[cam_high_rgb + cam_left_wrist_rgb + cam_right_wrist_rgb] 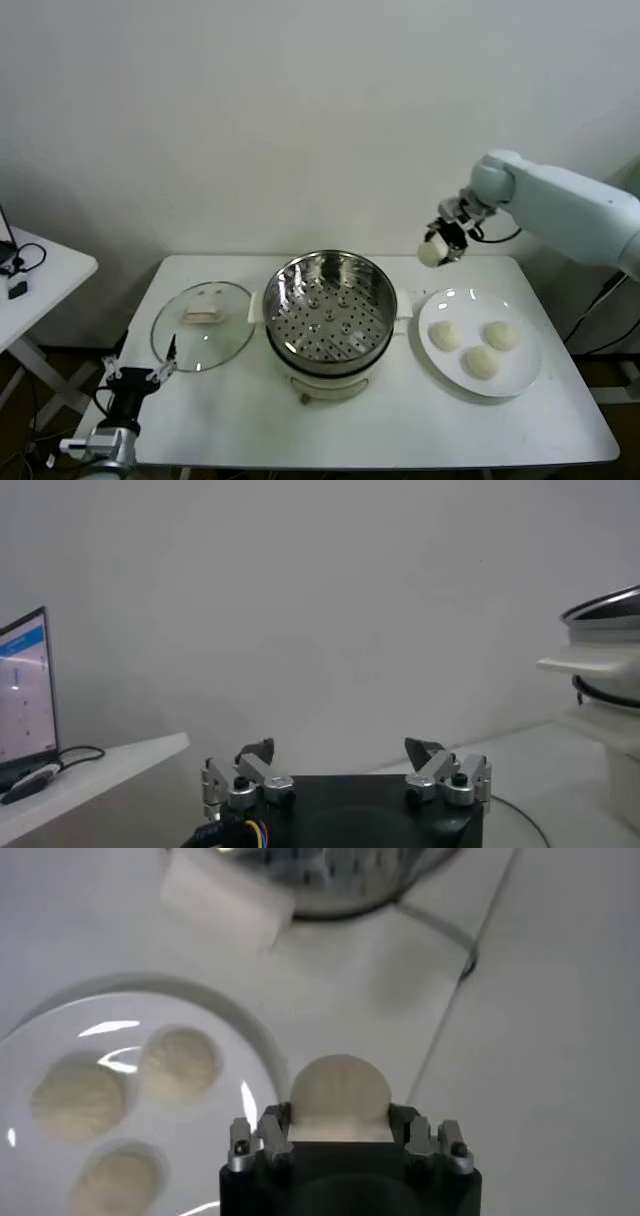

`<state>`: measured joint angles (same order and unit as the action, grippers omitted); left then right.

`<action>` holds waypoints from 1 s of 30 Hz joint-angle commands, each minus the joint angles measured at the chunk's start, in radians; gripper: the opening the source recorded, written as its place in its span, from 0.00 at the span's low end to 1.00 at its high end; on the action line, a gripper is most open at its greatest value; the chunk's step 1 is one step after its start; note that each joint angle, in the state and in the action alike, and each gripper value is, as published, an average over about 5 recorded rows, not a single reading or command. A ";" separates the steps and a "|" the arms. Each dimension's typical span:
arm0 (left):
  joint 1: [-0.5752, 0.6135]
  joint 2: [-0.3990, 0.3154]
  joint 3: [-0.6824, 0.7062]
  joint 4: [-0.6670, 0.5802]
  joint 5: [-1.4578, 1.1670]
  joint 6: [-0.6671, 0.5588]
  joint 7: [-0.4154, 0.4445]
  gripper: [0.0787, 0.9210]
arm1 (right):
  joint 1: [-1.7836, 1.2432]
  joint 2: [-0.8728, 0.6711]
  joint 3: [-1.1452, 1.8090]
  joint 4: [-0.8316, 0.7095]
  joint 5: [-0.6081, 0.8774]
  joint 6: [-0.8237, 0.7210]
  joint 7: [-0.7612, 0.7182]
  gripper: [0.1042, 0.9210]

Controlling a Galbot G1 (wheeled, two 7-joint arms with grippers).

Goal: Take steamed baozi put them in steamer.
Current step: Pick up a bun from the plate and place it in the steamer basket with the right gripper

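Observation:
My right gripper (437, 247) is shut on a pale baozi (430, 254) and holds it in the air above the table's back edge, right of the steamer (329, 300) and behind the white plate (525, 378). In the right wrist view the held baozi (339, 1090) sits between the fingers, just right of the plate's rim (200, 988). Three more baozi (446, 335) (500, 335) (481, 362) lie on the plate. The steel steamer basket holds nothing. My left gripper (140, 374) is open and parked low at the table's front left corner.
A flat glass lid (203, 324) lies left of the steamer. A small white side table (40, 285) with cables stands at far left. In the left wrist view the steamer's handle (590, 664) and a laptop screen (22, 695) show.

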<state>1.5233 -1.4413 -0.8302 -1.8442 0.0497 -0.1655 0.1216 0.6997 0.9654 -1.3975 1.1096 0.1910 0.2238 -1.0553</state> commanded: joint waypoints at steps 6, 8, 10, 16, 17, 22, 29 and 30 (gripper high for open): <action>-0.002 -0.008 0.004 0.004 0.007 -0.005 -0.004 0.88 | 0.169 0.205 -0.111 0.216 -0.087 0.361 0.098 0.66; 0.000 -0.007 0.003 0.005 0.007 -0.008 -0.007 0.88 | 0.126 0.230 -0.117 0.175 -0.111 0.387 0.105 0.66; 0.002 -0.005 0.000 0.005 0.005 -0.009 -0.009 0.88 | 0.087 0.248 -0.124 0.148 -0.122 0.395 0.108 0.66; 0.002 0.000 -0.006 0.012 0.004 -0.013 -0.013 0.88 | -0.017 0.285 -0.107 0.083 -0.199 0.400 0.111 0.66; 0.002 0.000 -0.006 0.013 0.004 -0.014 -0.013 0.88 | -0.031 0.292 -0.099 0.067 -0.225 0.403 0.112 0.66; 0.002 0.000 -0.004 0.016 0.004 -0.016 -0.014 0.88 | -0.073 0.326 -0.078 -0.029 -0.294 0.421 0.108 0.66; -0.001 -0.001 -0.001 0.026 0.005 -0.022 -0.015 0.88 | -0.111 0.351 -0.065 -0.104 -0.335 0.435 0.117 0.66; -0.002 -0.001 -0.001 0.027 0.004 -0.022 -0.015 0.88 | -0.116 0.354 -0.063 -0.109 -0.335 0.435 0.120 0.66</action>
<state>1.5235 -1.4417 -0.8327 -1.8222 0.0546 -0.1855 0.1074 0.6440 1.2739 -1.4687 1.0952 -0.0648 0.6186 -0.9481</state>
